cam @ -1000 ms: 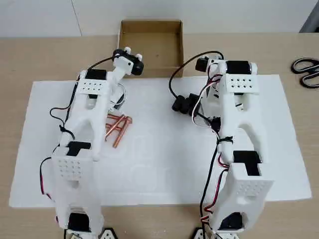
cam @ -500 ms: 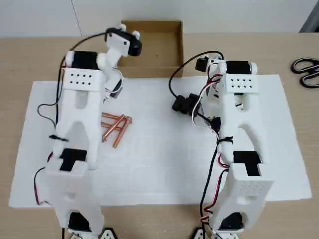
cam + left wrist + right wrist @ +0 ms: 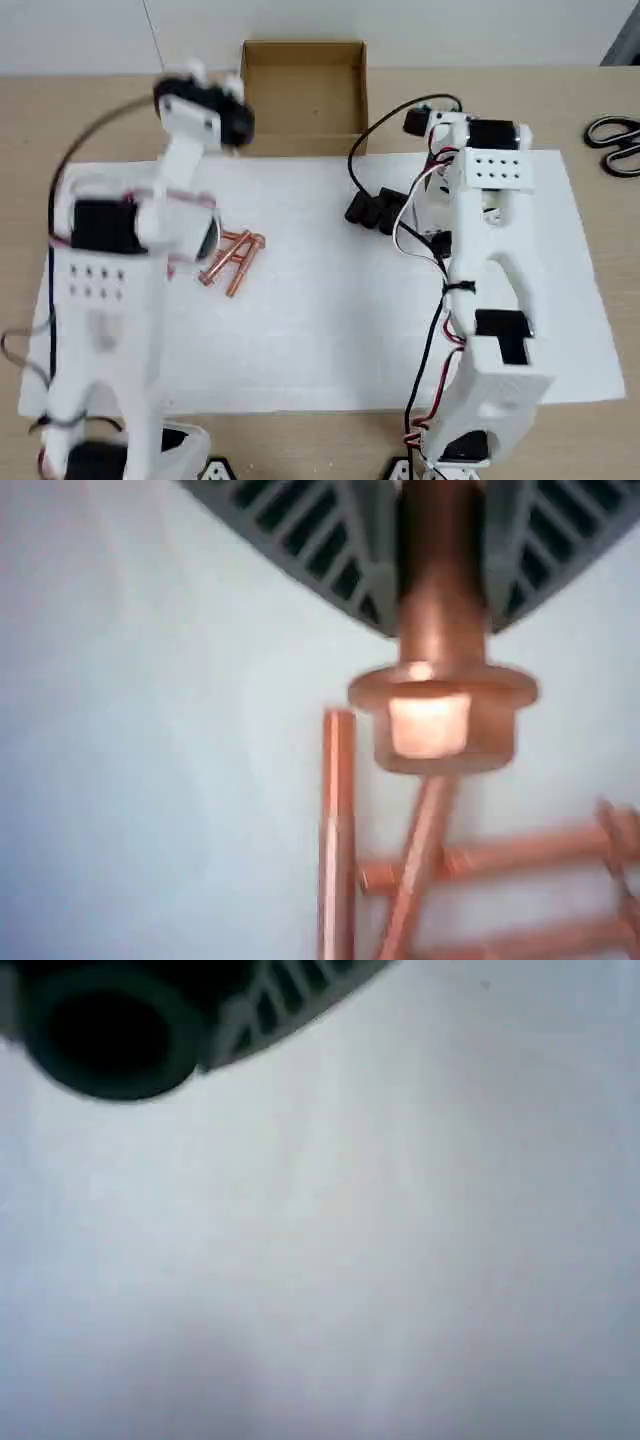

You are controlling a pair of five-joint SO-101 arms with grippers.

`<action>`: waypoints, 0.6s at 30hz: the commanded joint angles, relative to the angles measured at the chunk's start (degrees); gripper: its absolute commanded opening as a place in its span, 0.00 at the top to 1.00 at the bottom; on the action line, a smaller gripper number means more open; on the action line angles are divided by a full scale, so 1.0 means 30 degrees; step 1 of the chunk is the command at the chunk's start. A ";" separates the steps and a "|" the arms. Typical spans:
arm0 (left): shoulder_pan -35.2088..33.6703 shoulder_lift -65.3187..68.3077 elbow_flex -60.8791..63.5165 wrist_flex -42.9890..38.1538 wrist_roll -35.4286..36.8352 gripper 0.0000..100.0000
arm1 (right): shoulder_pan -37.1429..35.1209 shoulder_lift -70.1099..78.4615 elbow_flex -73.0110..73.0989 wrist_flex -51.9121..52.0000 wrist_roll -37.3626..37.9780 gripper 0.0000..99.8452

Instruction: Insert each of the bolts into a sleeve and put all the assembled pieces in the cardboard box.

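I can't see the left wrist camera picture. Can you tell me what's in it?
A copper bolt is pinched between the left arm's dark ribbed fingers, its wide head facing the camera. Beyond it, more copper bolts lie crossed on a white sheet.

Copper bolts are lying in a loose, crossing pile at left centre of the high view. One bolt is sitting clamped in the left gripper, its flanged head facing the camera. Black sleeves are lying clustered near centre. The open box is standing at top centre.
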 commanded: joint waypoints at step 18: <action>-0.4190 -0.5568 1.8535 -1.1018 -0.0469 0.99 | 0.0073 -0.2271 -0.0029 0.0396 0.0176 1.00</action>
